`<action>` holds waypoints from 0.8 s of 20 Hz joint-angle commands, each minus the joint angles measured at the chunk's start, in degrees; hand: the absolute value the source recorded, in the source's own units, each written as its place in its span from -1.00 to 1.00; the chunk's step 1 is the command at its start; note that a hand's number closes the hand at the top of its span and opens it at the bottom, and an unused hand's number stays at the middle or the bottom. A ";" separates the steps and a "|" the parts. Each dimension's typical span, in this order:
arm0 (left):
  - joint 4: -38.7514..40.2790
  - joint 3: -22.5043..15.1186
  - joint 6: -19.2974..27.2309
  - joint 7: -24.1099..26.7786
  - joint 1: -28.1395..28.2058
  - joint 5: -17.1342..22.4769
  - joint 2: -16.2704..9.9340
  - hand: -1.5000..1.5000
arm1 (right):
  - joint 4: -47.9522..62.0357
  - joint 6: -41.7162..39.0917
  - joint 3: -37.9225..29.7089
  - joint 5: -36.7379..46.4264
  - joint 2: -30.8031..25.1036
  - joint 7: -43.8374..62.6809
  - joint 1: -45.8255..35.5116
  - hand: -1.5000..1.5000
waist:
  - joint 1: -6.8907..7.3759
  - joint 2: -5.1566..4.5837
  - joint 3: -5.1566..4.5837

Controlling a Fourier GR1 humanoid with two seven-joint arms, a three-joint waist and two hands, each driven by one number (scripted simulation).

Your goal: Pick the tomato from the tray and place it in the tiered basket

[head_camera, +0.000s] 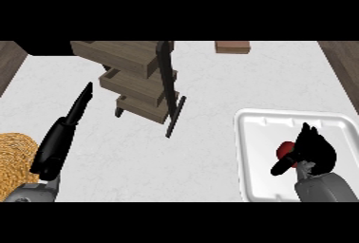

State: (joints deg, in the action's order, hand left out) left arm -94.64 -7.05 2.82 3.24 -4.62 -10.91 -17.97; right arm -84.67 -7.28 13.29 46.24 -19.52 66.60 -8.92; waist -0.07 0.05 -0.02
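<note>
Head view, looking steeply down on a pale marbled counter (210, 142). A white tray (252, 161) with a raised rim lies at the near right. The right hand (312, 149) sits over the tray's middle, its grey forearm entering from the lower edge. The open fingers are over and beside the tomato (285, 149), of which only a red patch shows at the hand's left side; the thumb lies just below that patch. The tomato is thus within the tray's outline, partly hidden by the hand; whether it touches the tray floor or is raised above it cannot be told.

The tiered basket (136, 78) stands at the far centre-left, well apart from the tray. It consists of three wooden box-like tiers, stacked and stepped, carried on a dark frame whose upright runs along the right side of the tiers, with a slanted strut reaching the counter below.

The left hand (60, 137) shows at the left, fingers straight, held together and pointing toward the far side, holding nothing. Its fingertips lie near the lower left of the basket but apart from it.

A round, golden-brown woven object (14, 161) lies at the near left edge, partly behind the left forearm. A small brown block (232, 47) rests at the far edge, right of the basket.
</note>
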 commanded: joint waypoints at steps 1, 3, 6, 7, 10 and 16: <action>4.16 3.27 -1.56 0.20 -5.06 1.71 -0.38 0.00 | -3.31 -1.63 -0.07 2.71 2.97 10.62 1.51 -1.00 | -0.56 -0.02 -0.04; 2.52 1.39 -0.56 0.43 -1.86 -0.45 0.96 0.00 | 1.04 -1.04 -2.80 2.92 3.47 7.30 -0.13 -1.00 | 0.04 -0.04 0.00; 2.03 1.03 -0.58 2.97 0.99 -1.11 1.62 0.00 | 0.25 -1.90 -3.45 4.26 4.72 7.10 1.04 -1.00 | 0.09 0.01 -0.01; 5.42 1.77 -1.29 1.32 -4.69 -1.24 1.19 0.00 | 10.39 -0.13 -5.42 4.42 5.42 3.69 -4.56 -1.00 | 0.33 -0.25 0.02; -0.44 0.42 0.35 0.98 2.22 -3.12 3.07 0.00 | 7.26 -1.70 -4.51 4.05 6.65 0.48 0.03 1.00 | 0.23 -0.01 0.01; -0.56 4.37 -4.42 0.92 0.92 -1.16 1.83 0.00 | 8.38 4.98 -5.75 9.07 6.81 -8.74 -0.91 1.00 | 0.18 -0.02 0.02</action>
State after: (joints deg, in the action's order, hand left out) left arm -93.72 -4.37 0.35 4.44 -4.64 -12.48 -15.86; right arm -76.73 -3.97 7.47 52.50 -12.75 58.71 -9.73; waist 0.04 0.23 -0.30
